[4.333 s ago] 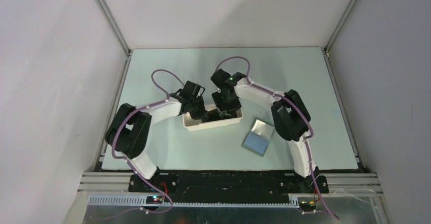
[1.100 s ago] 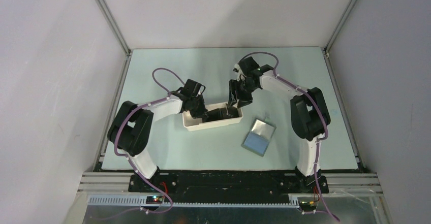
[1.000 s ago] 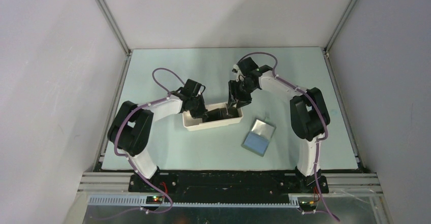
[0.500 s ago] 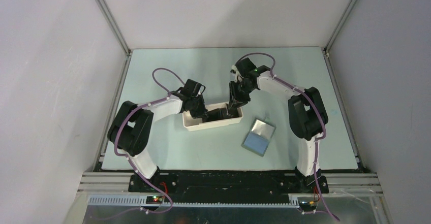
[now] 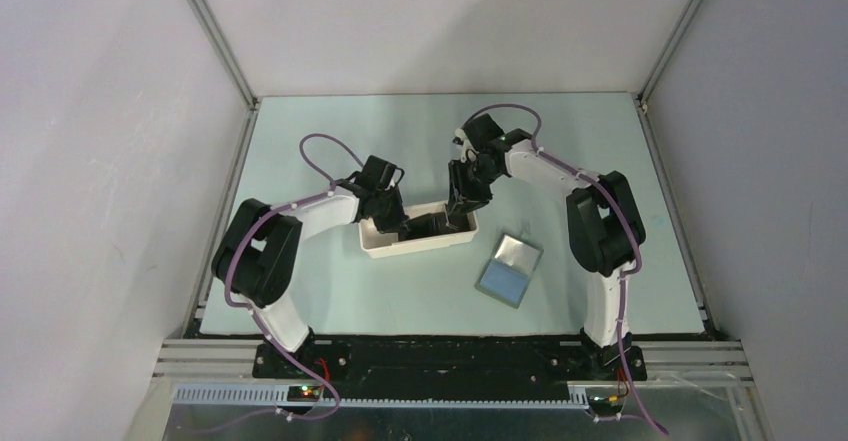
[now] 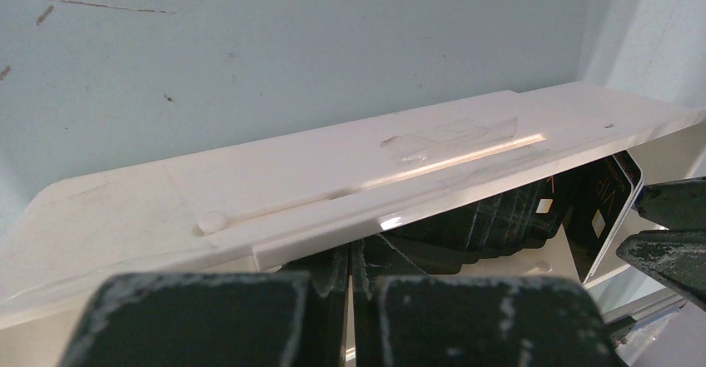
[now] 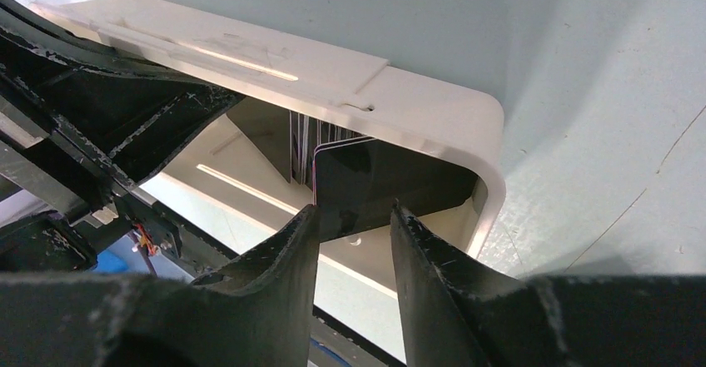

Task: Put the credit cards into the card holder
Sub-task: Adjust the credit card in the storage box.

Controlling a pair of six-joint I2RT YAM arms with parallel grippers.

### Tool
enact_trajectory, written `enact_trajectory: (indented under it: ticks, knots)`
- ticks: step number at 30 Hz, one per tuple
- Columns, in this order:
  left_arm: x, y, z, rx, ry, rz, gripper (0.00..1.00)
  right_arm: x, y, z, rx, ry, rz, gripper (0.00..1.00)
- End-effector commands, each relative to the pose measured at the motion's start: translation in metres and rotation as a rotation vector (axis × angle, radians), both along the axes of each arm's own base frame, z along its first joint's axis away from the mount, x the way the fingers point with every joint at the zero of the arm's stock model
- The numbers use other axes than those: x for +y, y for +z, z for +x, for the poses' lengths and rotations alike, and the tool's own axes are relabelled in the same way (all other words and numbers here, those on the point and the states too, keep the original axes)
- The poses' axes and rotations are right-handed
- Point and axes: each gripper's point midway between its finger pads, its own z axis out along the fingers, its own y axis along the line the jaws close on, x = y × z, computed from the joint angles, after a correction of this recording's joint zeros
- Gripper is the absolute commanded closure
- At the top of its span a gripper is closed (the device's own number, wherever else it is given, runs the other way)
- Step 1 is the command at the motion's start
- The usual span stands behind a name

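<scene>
my right gripper [image 7: 354, 217], narrowly parted, faces the credit cards [image 7: 375, 180] standing at the white tray's [image 7: 433, 109] right end. my left gripper [image 6: 350, 284] is pinched closed inside it. the card holder [image 5: 510, 270] lies unfolded on the tabletop [image 5: 400, 296], near right.

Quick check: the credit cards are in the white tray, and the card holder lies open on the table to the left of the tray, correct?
Not quite. The card holder lies open on the table to the right of the white tray, on the right arm's side, as the top external view shows. The credit cards are in the tray.
</scene>
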Motion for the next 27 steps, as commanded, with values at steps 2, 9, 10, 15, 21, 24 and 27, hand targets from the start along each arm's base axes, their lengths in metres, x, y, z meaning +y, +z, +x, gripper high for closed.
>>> enact_trajectory:
  ticks: [2, 9, 10, 15, 21, 24, 27]
  knots:
    - [0.012, -0.027, -0.013, 0.067, -0.016, 0.08, 1.0, 0.01, 0.009, 0.006, -0.033, 0.013, 0.022, 0.58]
    - [0.012, -0.027, -0.013, 0.067, -0.018, 0.078, 1.0, 0.011, -0.003, 0.004, -0.013, 0.019, -0.008, 0.61]
    - [0.012, -0.027, -0.013, 0.066, -0.017, 0.077, 1.0, 0.011, -0.003, 0.004, -0.013, 0.017, -0.012, 0.62]
    - [0.012, -0.028, -0.013, 0.068, -0.018, 0.08, 1.0, 0.009, 0.0, 0.004, -0.022, 0.014, -0.014, 0.71]
    - [0.012, -0.027, -0.013, 0.067, -0.017, 0.079, 1.0, 0.01, 0.01, 0.003, -0.027, 0.02, 0.015, 0.76]
    - [0.012, -0.027, -0.013, 0.068, -0.018, 0.079, 1.0, 0.008, 0.017, 0.002, -0.028, 0.016, 0.039, 0.76]
    - [0.012, -0.028, -0.013, 0.068, -0.018, 0.079, 1.0, 0.001, 0.019, 0.003, -0.028, 0.002, 0.043, 0.75]
